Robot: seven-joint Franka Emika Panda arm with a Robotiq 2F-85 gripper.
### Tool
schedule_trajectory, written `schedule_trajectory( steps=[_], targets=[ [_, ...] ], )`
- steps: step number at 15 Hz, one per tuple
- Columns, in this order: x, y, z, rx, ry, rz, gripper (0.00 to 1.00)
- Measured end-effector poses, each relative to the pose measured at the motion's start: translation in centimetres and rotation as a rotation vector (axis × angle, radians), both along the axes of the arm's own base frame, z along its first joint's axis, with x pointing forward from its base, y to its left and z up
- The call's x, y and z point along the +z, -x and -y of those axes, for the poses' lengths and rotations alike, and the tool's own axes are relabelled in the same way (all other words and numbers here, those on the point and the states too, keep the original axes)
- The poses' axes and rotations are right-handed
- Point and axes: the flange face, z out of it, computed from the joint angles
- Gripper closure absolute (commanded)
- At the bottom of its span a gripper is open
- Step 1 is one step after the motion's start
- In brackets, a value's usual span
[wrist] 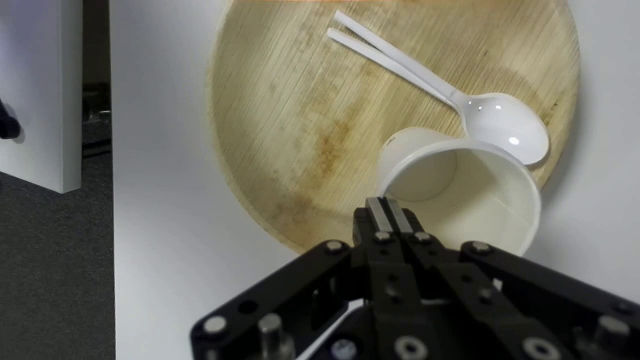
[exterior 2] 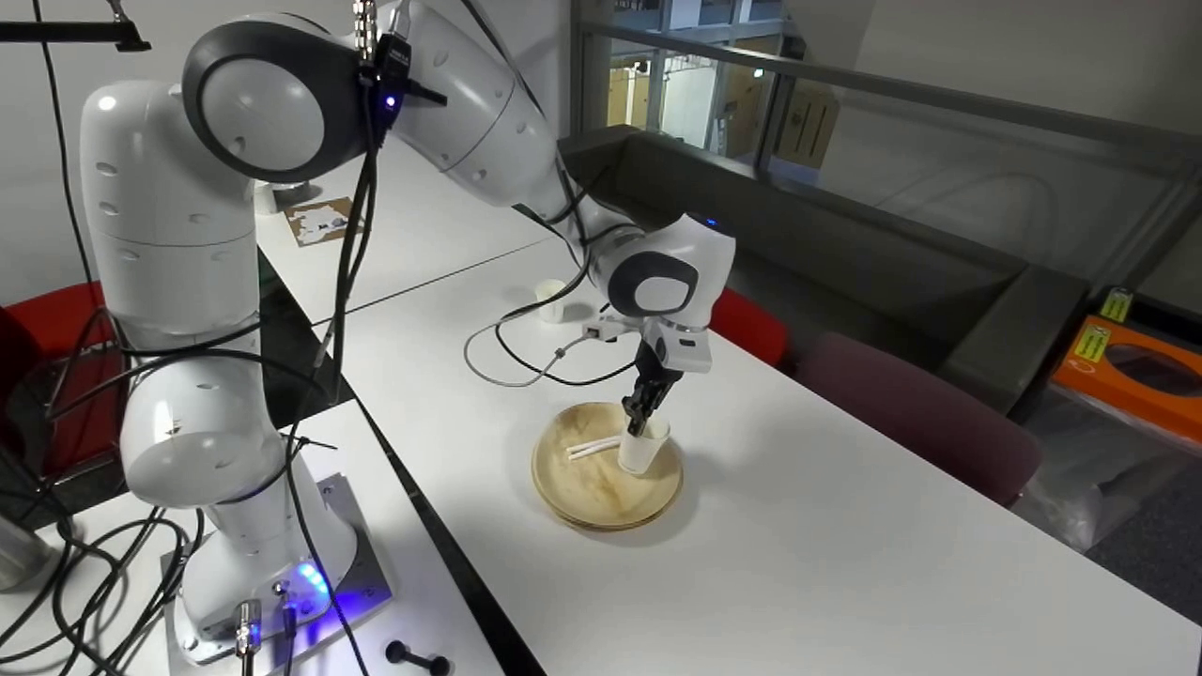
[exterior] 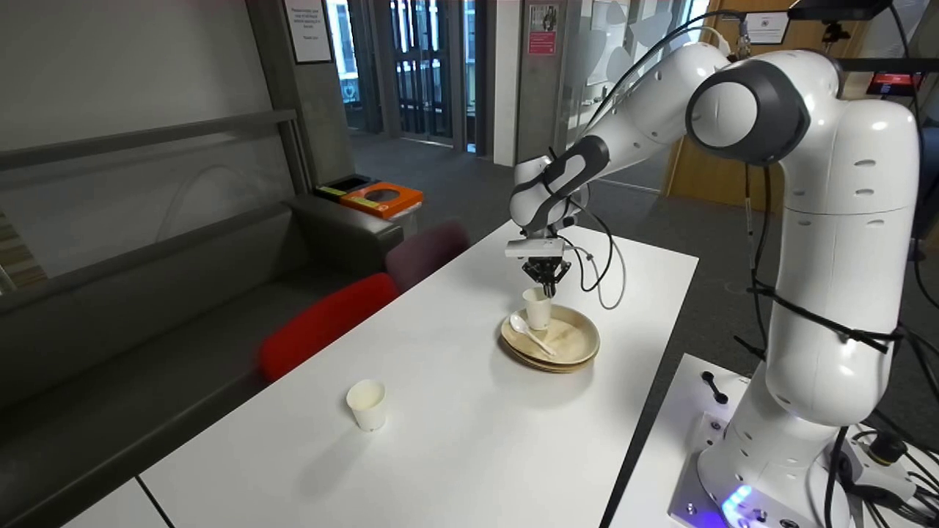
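While the pincer pinches the rim of a cup, its two sides almost pressed together, the cup is over the far part of a plate in an exterior view; whether its base touches is unclear. On that plate a spoon lies just beside the cup. To the left and nearer, a second cup stands upright on the surface.
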Motion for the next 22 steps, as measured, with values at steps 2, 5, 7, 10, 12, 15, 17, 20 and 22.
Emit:
schedule_trajectory(
  steps=[2, 5, 7, 10, 12, 15, 17, 20, 22],
  targets=[
    [0.7, 0.4, -0.1, 0.014, -0.011, -0.010, 1.00],
    [1.5, 0.3, -0.1, -0.007, 0.006, 0.047, 1.00],
    [1.6, 0.1, 0.0, -0.043, 0.032, 0.116, 1.00],
    [1.0, 0.1, -0.1, -0.087, 0.048, 0.147, 1.00],
    [0.2, 0.7, -0.3, -0.092, 0.027, 0.085, 1.00],
    [-0.9, 1.2, -0.4, -0.107, 0.016, 0.034, 1.00],
    [-1.1, 1.3, -0.4, -0.110, 0.016, 0.030, 1.00],
    [-1.0, 0.8, -0.3, -0.130, 0.033, 0.070, 1.00],
    [-1.0, 0.8, -0.3, -0.133, 0.036, 0.077, 1.00]
  ],
)
